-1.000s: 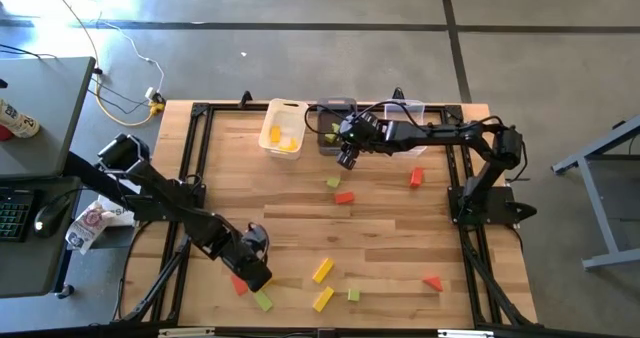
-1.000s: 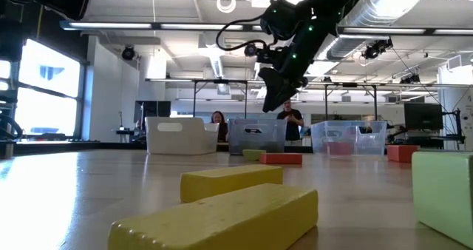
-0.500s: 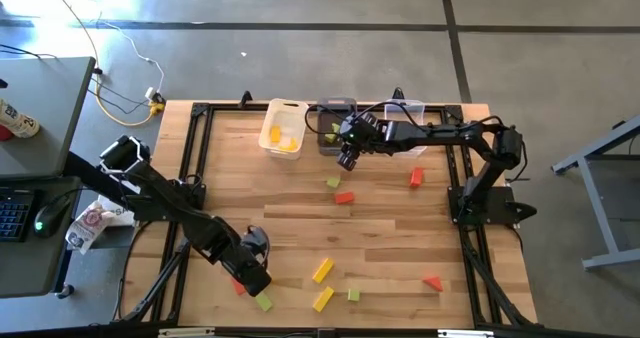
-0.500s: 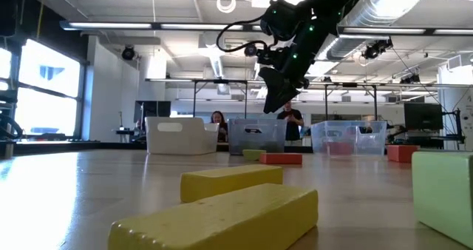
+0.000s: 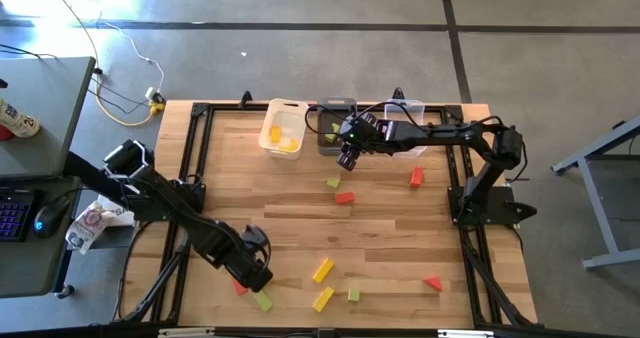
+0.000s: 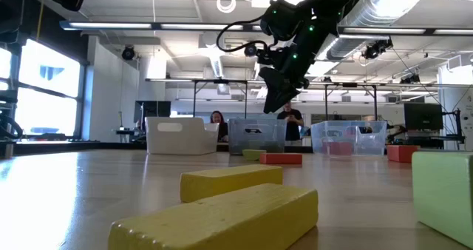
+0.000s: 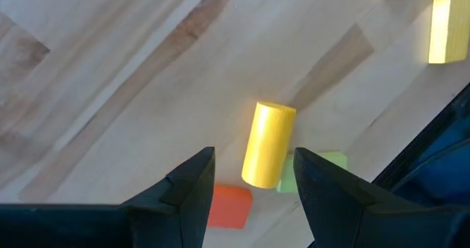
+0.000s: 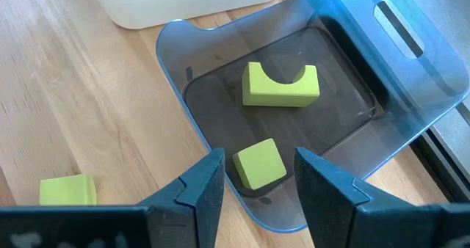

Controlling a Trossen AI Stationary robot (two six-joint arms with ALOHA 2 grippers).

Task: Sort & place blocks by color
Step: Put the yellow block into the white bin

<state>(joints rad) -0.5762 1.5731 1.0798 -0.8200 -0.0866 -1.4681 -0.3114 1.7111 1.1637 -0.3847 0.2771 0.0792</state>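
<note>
Hovering above the grey bin point(image 5: 335, 130) at the table's far edge, the right gripper point(image 5: 347, 159) stood with its fingers parted and nothing between them — its wrist view looked down on two light green blocks point(image 8: 280, 85) lying inside that bin and a third green block point(image 8: 67, 190) on the wood just beside it. The left gripper point(image 5: 256, 275) hung low at the near left part of the table point(image 5: 390, 238), fingers likewise apart and empty, over a yellow cylinder point(image 7: 268, 142) that lay touching a red block point(image 7: 228, 205) and a green one point(image 7: 320, 162). Other blocks — yellow, green, red — lay scattered across the wood, and yellow pieces sat in the white bin point(image 5: 282, 128).
</note>
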